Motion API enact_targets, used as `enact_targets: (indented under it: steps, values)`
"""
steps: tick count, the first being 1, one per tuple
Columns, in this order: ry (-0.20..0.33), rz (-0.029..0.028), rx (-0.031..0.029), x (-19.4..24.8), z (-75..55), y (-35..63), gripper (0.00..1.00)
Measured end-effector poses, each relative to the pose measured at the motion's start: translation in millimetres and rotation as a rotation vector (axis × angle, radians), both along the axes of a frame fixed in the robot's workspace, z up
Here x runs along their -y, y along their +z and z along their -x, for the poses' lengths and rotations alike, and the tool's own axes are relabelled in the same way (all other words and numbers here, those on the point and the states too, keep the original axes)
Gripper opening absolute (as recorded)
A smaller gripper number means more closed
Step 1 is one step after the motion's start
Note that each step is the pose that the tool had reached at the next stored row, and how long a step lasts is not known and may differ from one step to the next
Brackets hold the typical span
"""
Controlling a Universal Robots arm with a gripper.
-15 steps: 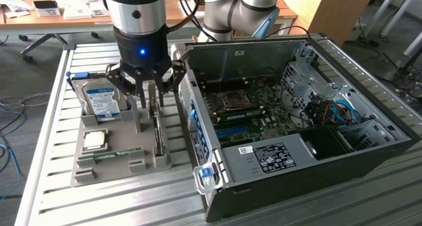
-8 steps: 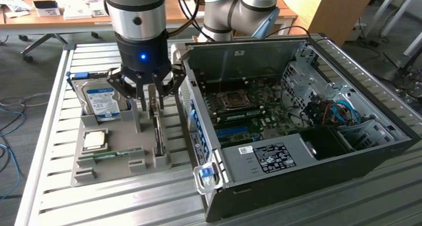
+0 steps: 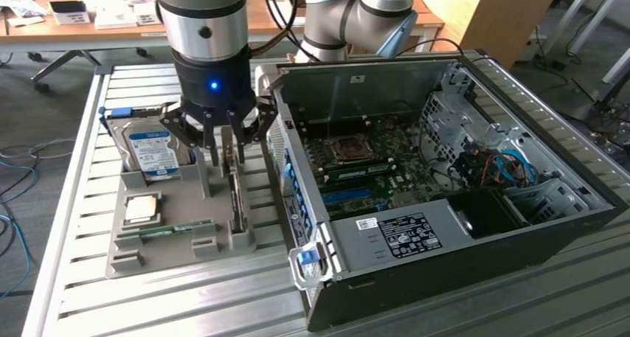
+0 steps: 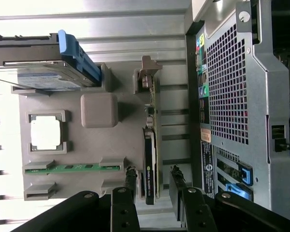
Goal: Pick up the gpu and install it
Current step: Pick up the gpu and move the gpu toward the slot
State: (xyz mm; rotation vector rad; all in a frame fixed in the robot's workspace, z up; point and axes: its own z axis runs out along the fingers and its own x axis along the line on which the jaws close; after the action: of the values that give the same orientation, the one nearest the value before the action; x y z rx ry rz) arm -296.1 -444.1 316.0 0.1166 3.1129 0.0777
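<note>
The fingers point(image 4: 130, 181) are spread wide, one on each side of the gpu point(image 4: 149, 162), with a narrow gap showing between each finger and the card. The gpu stands on its long edge in a slot of the gray tray point(image 4: 130, 128), dark cooler towards one finger and green board towards the other, and runs away from the fingers to its metal bracket at the far end. Beyond the cooler-side finger, a green memory stick point(image 4: 72, 168) stands on its long edge in its holders on the same tray. A square processor chip point(image 4: 46, 133) sits past it, and farther off a hard drive point(image 4: 38, 72) with blue rails stands on edge. Just beyond the other finger is the open computer case point(image 3: 443, 204), its perforated back panel facing the tray and its motherboard exposed. Tray and case both rest on the slatted metal tabletop point(image 3: 177, 300).
</note>
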Motion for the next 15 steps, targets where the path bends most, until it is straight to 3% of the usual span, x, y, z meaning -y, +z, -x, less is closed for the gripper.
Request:
enact_targets:
  steps: [8, 15]
  values:
    - [0.0, 0.0003, -0.0004, 0.0, 0.0, -4.6, 0.42]
    - [0.0, 0.0003, -0.0004, 0.0, 0.0, -17.1, 0.42]
